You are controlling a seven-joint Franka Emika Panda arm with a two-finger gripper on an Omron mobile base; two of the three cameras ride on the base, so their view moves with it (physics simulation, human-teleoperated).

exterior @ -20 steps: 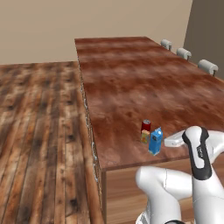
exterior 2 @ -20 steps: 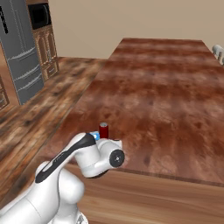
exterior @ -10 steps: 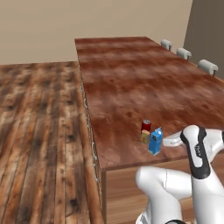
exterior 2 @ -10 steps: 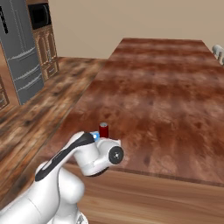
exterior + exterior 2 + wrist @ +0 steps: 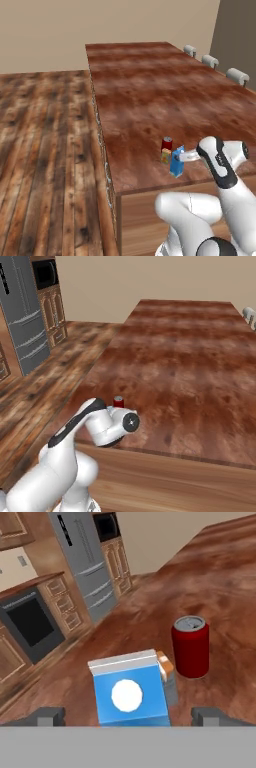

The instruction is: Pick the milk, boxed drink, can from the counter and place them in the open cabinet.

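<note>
Showing at the bottom of the hand view, the two small dark fingertips (image 5: 50, 716) of the white arm's two-finger gripper (image 5: 131, 717) stand wide apart, one on each side of the blue gable-topped milk carton with a white round mark (image 5: 131, 693); the jaws are open and the carton sits in the gap between them, and contact with either pad cannot be confirmed. In the left base view the gripper (image 5: 186, 157) reaches level toward the carton (image 5: 176, 162) from the right. Just behind the carton, partly hidden by it, stands the small yellow-orange rectangular boxed drink (image 5: 166, 667); in the left base view this box (image 5: 165, 156) appears just beside the carton, on its left. The small red cylindrical can with a silver top (image 5: 190, 646) stands upright near both, a little farther from the hand, and also appears in the left base view (image 5: 167, 144) and, just above the arm's wrist, in the right base view (image 5: 118, 402). All three items rest close together near the front edge of the long reddish-brown wood-grain counter (image 5: 150, 95), which extends away over a lighter wooden base. A tall grey refrigerator (image 5: 87, 562) and a black oven set in wooden cabinetry (image 5: 29, 623) stand across the plank floor (image 5: 45, 150).
</note>
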